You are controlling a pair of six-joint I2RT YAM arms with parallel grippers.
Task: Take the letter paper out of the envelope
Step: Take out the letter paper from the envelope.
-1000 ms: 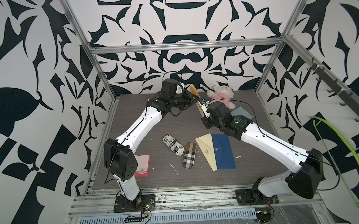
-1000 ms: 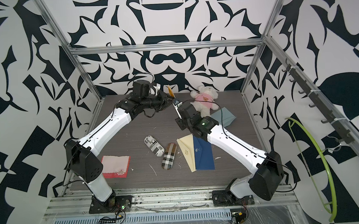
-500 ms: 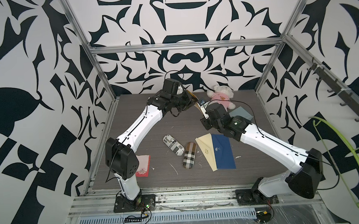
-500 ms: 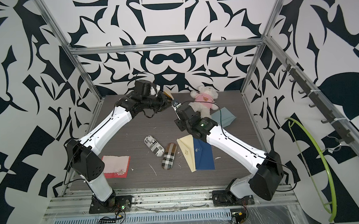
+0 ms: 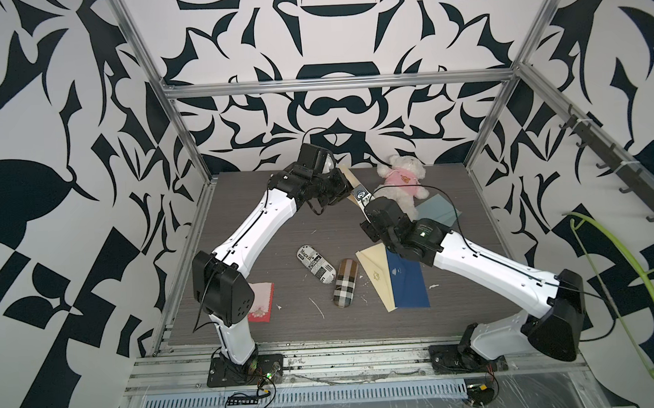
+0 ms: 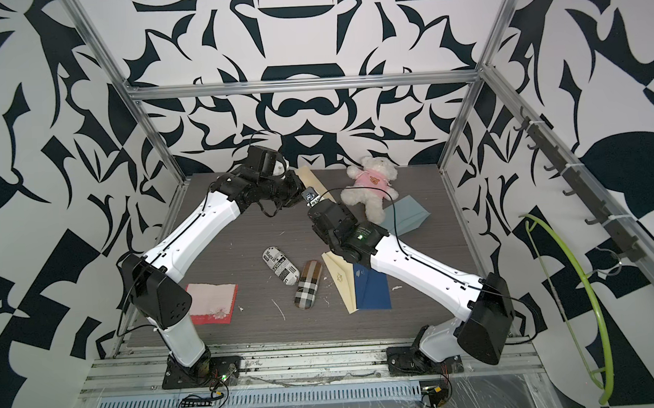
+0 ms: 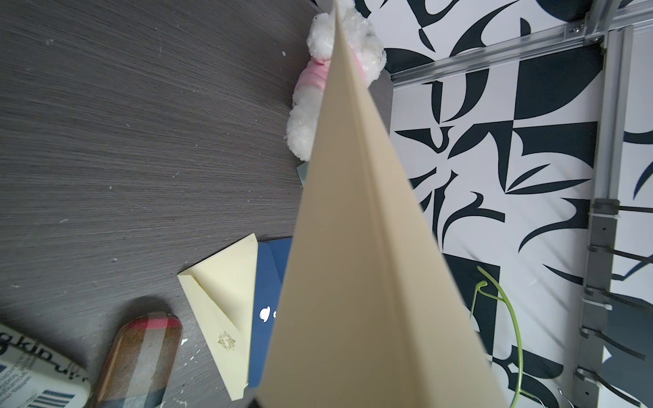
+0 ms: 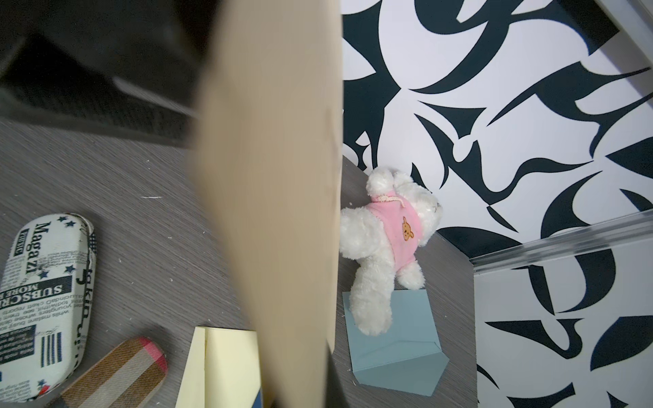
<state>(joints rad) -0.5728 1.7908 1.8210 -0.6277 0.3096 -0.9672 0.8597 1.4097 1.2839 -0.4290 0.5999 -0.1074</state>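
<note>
One tan envelope aloft, far centre, between two tools.
Clamped by left tool and right tool alike; letter paper indiscernible. On bench: three loose envelopes, one teddy, two cases, one cloth.

Seen from above, two white arms rise from bases at seven and five o'clock on the bench and lean inward toward twelve, the left hand pointing to four o'clock and the right hand to eleven, the left partly open, the right closed.
</note>
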